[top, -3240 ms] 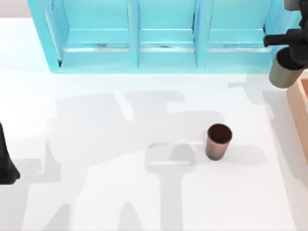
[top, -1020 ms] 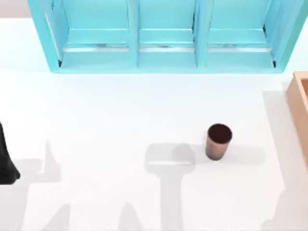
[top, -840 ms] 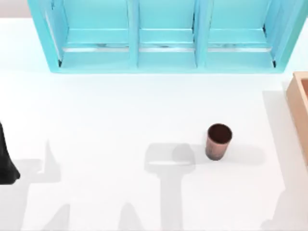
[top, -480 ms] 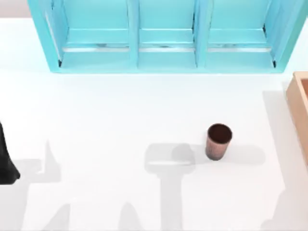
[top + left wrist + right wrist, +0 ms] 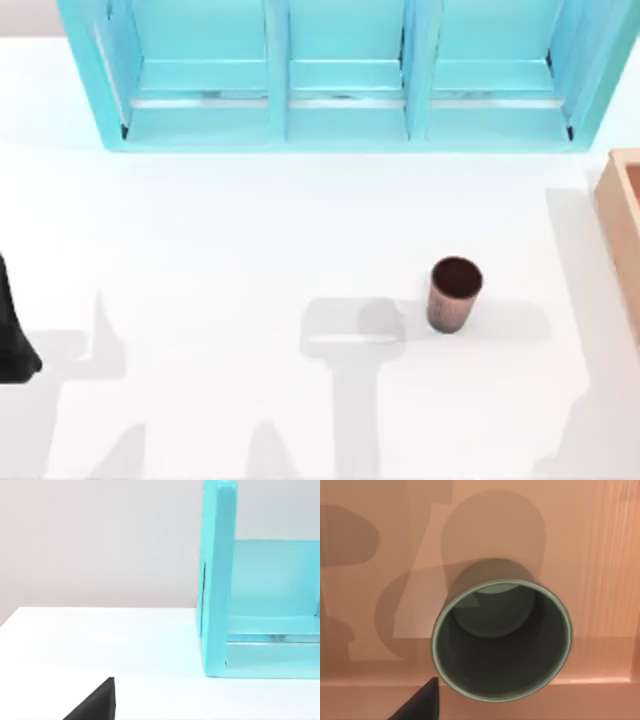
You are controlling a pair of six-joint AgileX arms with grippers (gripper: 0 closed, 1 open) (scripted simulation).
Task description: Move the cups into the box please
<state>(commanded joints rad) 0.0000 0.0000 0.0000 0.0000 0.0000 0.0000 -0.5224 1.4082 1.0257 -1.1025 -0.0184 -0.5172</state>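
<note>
Copper cup point(image 5: 454, 293) unmoved, table point(image 5: 250, 250) unchanged

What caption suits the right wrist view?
Olive-grey cup standing upright on the wooden box floor, seen from above.

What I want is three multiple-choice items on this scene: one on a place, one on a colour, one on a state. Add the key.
1. The reddish-brown coppery tapered cup stands:
A. inside the turquoise shelf unit
B. on the white table
C. on top of the shelf unit

2. The cup in the tan wooden box is:
A. turquoise
B. white
C. olive-grey

3. That olive-grey cup is:
A. upright, mouth up
B. on its side
C. upside down

Key:
1 B, as the top view shows it on bare table, apart from the box.
2 C, as the right wrist view shows it on the box floor.
3 A, as its open rim faces the camera.
</note>
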